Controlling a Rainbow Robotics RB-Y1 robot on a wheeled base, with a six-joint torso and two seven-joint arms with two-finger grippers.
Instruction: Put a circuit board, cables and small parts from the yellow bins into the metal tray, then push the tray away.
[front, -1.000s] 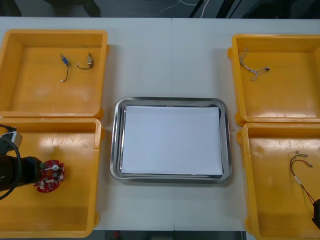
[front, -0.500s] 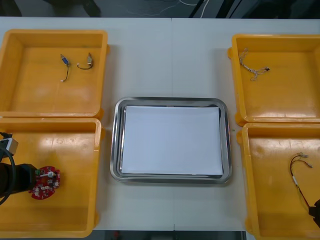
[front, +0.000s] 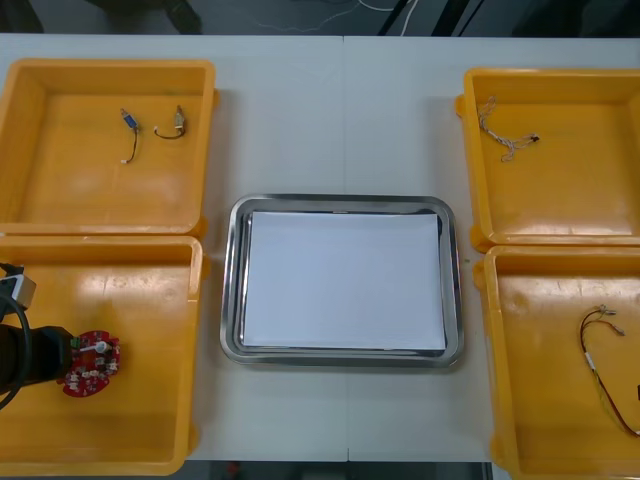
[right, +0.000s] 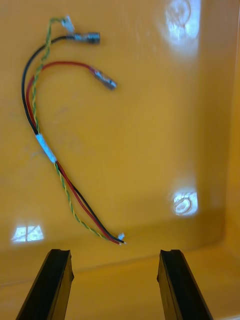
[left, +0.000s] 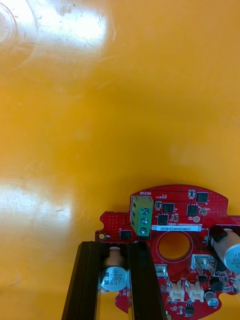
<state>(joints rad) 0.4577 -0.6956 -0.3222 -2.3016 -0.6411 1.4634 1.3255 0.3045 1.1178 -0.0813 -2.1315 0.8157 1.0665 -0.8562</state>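
The left gripper (left: 114, 248) has dragged the round red circuit board (front: 90, 363) toward the outer wall of the near left bin (front: 150, 430) since a second ago, though it has barely budged over the last half second. Its fingers are clamped on a small silver cylinder (left: 114, 277) standing on the board (a snug pinch).

The right gripper (right: 114, 254) has backed off from the red, black and yellow cable (front: 598, 350). Its fingers stand wide apart, with the cable's end just beyond the tips.

Across the light table (front: 340, 120), the near right bin (front: 540, 420) holds that cable. The far left bin (front: 60, 190) holds two short dark cables (front: 168, 129), and the far right bin (front: 570, 200) has one pale twisted cable (front: 505, 140). The metal tray (front: 232, 290), white inside, sits between the bins.
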